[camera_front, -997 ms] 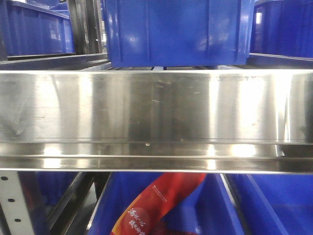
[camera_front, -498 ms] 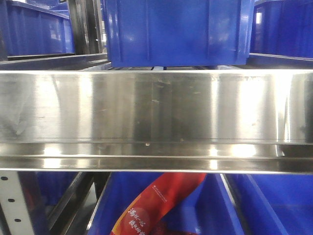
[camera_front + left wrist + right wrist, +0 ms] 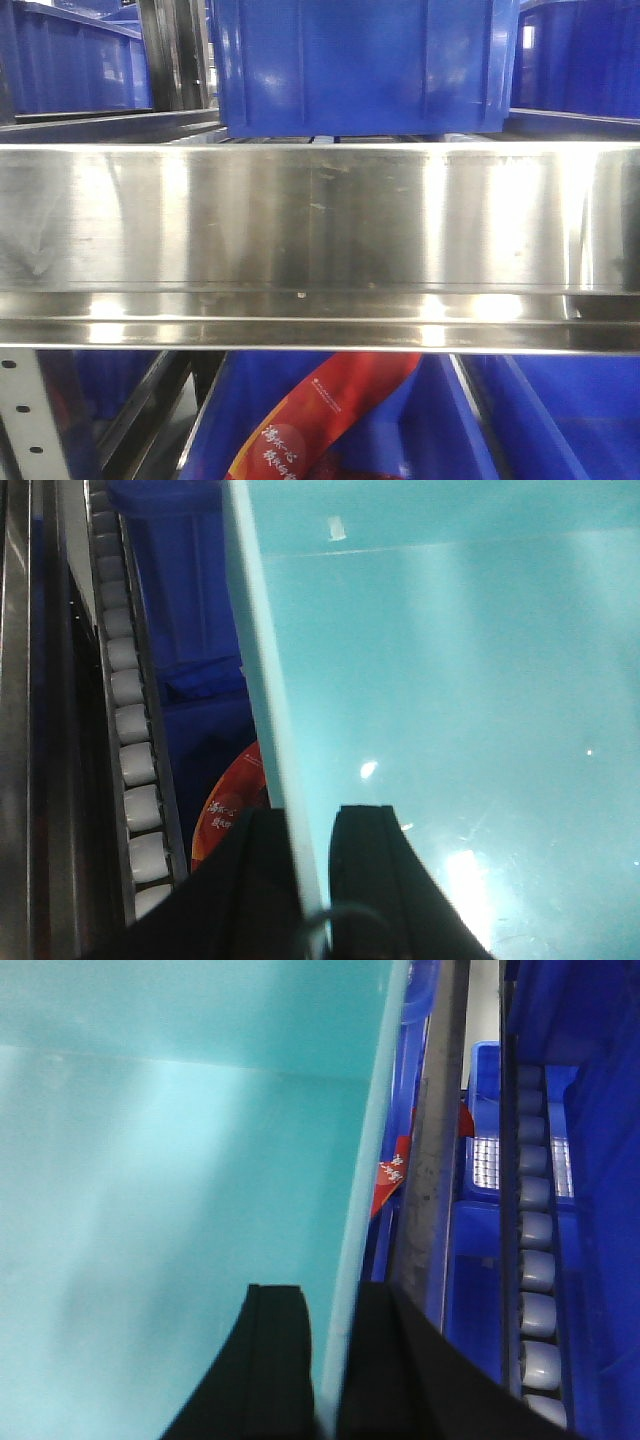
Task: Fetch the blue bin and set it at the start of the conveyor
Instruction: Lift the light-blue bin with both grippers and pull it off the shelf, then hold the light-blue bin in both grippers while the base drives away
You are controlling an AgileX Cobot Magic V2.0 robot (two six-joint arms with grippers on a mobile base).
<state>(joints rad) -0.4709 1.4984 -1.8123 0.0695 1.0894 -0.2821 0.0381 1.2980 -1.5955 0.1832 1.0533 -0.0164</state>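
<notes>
Straddling blue bin (image 3: 450, 680) walls, left fingers (image 3: 375, 880) and right fingers (image 3: 275, 1360) clamp.

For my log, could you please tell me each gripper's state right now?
Left gripper: closed on the blue bin.
Right gripper: closed on the blue bin.

A shelf rail (image 3: 320, 215) crosses the front view, with a ribbed bin (image 3: 360, 65) behind and above it. The tub (image 3: 450, 700) has its side walls between the left fingers (image 3: 375, 880) and the right fingers (image 3: 275, 1360), with roller tracks (image 3: 130, 730) outboard.
</notes>
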